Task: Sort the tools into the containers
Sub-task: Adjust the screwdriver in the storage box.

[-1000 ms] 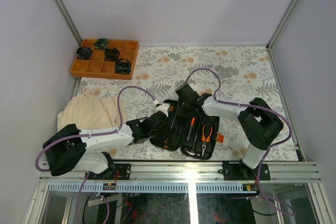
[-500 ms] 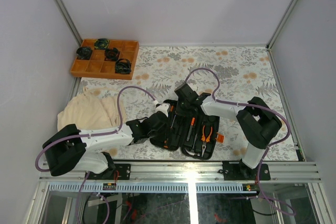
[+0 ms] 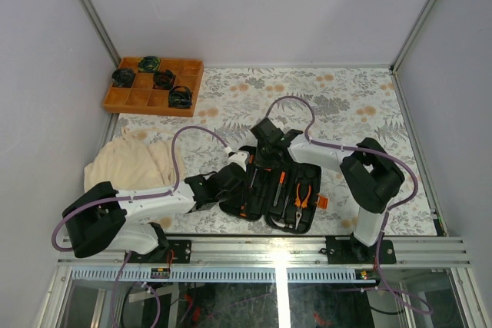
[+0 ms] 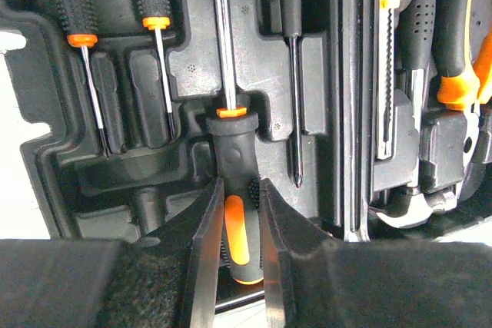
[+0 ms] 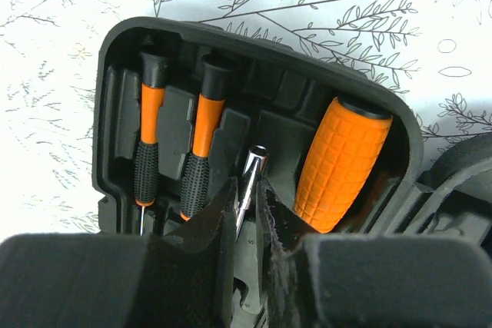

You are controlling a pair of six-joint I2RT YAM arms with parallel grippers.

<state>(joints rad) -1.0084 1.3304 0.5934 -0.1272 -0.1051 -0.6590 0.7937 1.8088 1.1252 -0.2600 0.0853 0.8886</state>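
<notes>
The black tool case (image 3: 261,207) lies open near the front edge, with pliers (image 3: 305,193) and several screwdrivers in its slots. My left gripper (image 4: 240,183) is shut on the black-and-orange handle of a large screwdriver (image 4: 233,140), whose shaft runs away along a slot. My right gripper (image 5: 246,190) is at the case's far end, its fingers closed on the shiny steel shaft (image 5: 252,168) of that screwdriver. Two small screwdrivers (image 5: 201,144) sit left of it and a fat orange handle (image 5: 338,163) sits right. From above, the left gripper (image 3: 240,182) and right gripper (image 3: 269,153) both hang over the case's left half.
An orange gridded tray (image 3: 135,98) with round coiled items stands at the back left. A beige cloth (image 3: 131,163) lies left of the case. Frame posts and grey walls enclose the floral table (image 3: 346,105).
The right arm has shifted a little left over the case's far end and its jaws have narrowed onto the steel shaft. The left arm and its grip are unchanged.
</notes>
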